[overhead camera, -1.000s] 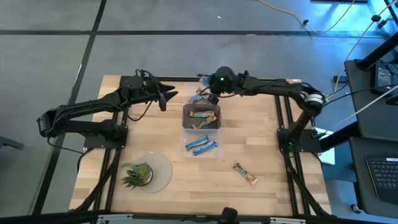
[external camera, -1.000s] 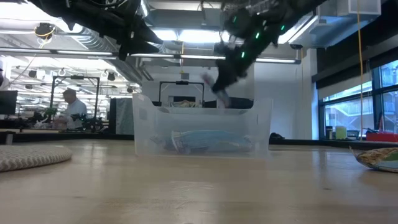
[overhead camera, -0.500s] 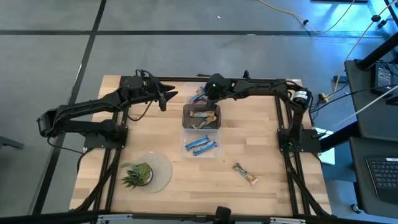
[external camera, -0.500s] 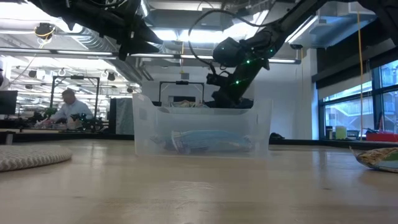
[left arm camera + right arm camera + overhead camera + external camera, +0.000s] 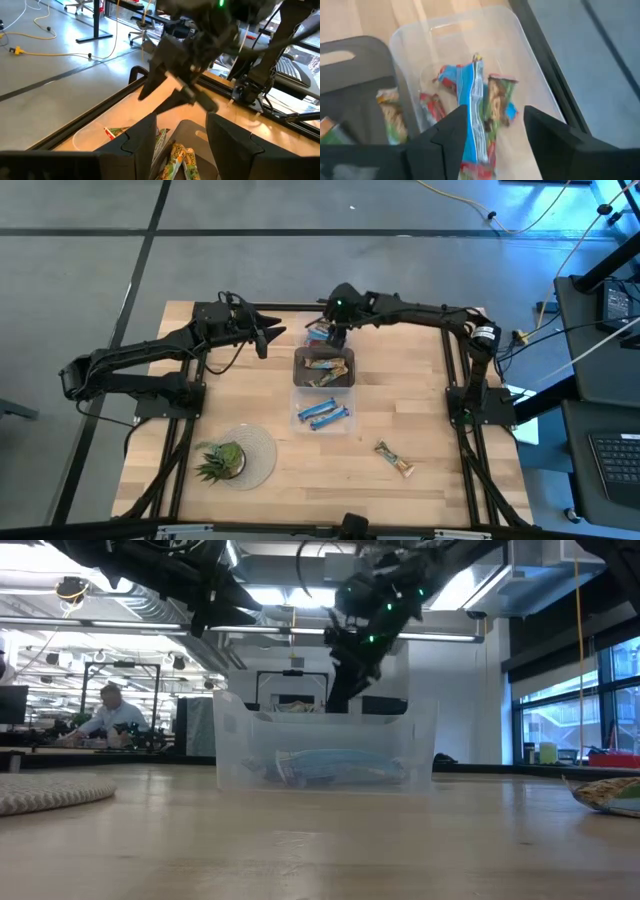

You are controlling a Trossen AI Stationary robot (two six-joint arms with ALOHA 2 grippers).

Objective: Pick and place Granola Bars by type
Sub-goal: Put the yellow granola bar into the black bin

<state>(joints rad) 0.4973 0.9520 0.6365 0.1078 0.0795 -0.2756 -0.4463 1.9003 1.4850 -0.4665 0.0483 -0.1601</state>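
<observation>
Granola Bars lie in three bins down the table's middle. Blue-and-red ones are in the far clear bin [image 5: 318, 332], brown/gold ones in the dark bin [image 5: 297, 370], blue ones [image 5: 324, 414] in the near clear bin [image 5: 325, 745]. One loose bar [image 5: 394, 459] lies on the table at the near right. My right gripper [image 5: 333, 335] stands open over the far clear bin [image 5: 520, 30], pointing steeply down. A long blue-and-red bar [image 5: 471, 100] lies right beneath its fingers. My left gripper [image 5: 263, 340] hangs open and empty left of the bins. My right gripper stands open over the blue-and-red bar, whose near end [image 5: 474, 150] runs close beside one finger [image 5: 447, 135]. Whether that finger touches the wrapper I cannot tell. The bar's far end [image 5: 476, 59] rests on other bars in the far clear bin.
A potted plant [image 5: 221, 460] on a round mat stands near the table's near left corner. The dark bin [image 5: 365, 55] sits directly against the far clear bin. Bare wood lies to the left and right of the bins.
My right gripper has lowered over the far clear bin, tipped further downward and opened. The blue-and-red bar it carried now lies in that bin beneath the fingers.
</observation>
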